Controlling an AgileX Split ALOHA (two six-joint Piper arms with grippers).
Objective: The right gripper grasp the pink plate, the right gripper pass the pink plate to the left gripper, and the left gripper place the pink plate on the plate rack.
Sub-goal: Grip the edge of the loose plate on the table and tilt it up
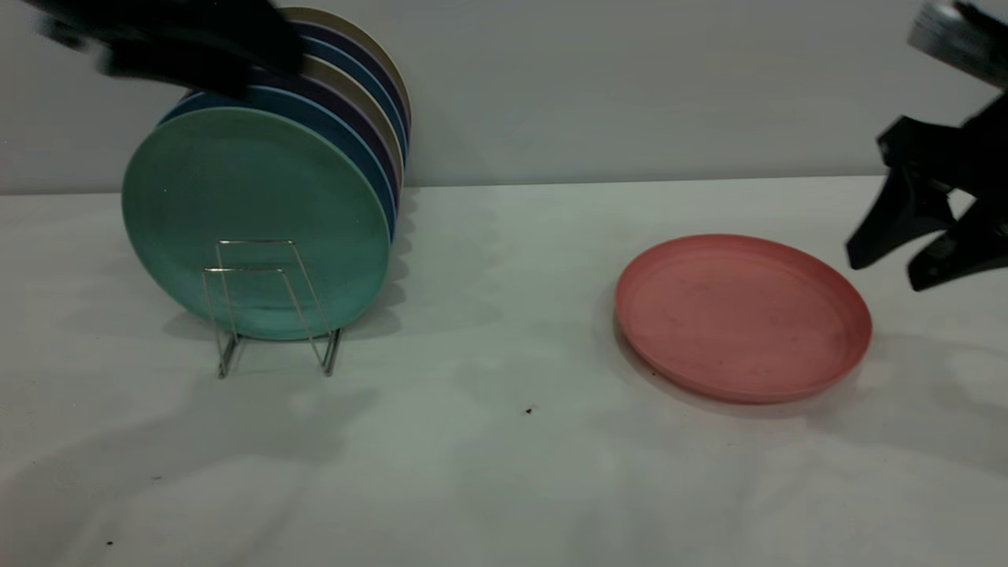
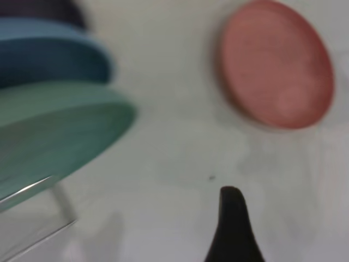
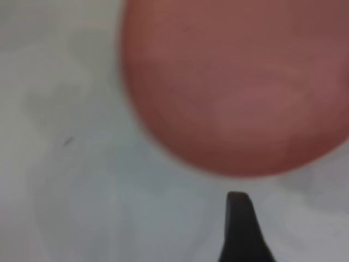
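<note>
The pink plate (image 1: pixel 742 315) lies flat on the white table, right of the middle; it also shows as the pink plate (image 2: pixel 275 63) and fills much of the right wrist view as the pink plate (image 3: pixel 240 82). My right gripper (image 1: pixel 888 272) hangs open just right of the plate's rim, above the table and not touching it. One of its fingers (image 3: pixel 240 218) shows short of the rim. The plate rack (image 1: pixel 244 269) stands at the left. My left gripper (image 1: pixel 181 71) hovers blurred above the rack's plates; a single finger (image 2: pixel 232 213) shows, with bare table beside it.
The rack holds several upright plates, a teal-green plate (image 1: pixel 252 213) at the front with blue, purple and beige ones behind. A grey wall runs along the back of the table (image 1: pixel 504 441). Bare tabletop lies between rack and pink plate.
</note>
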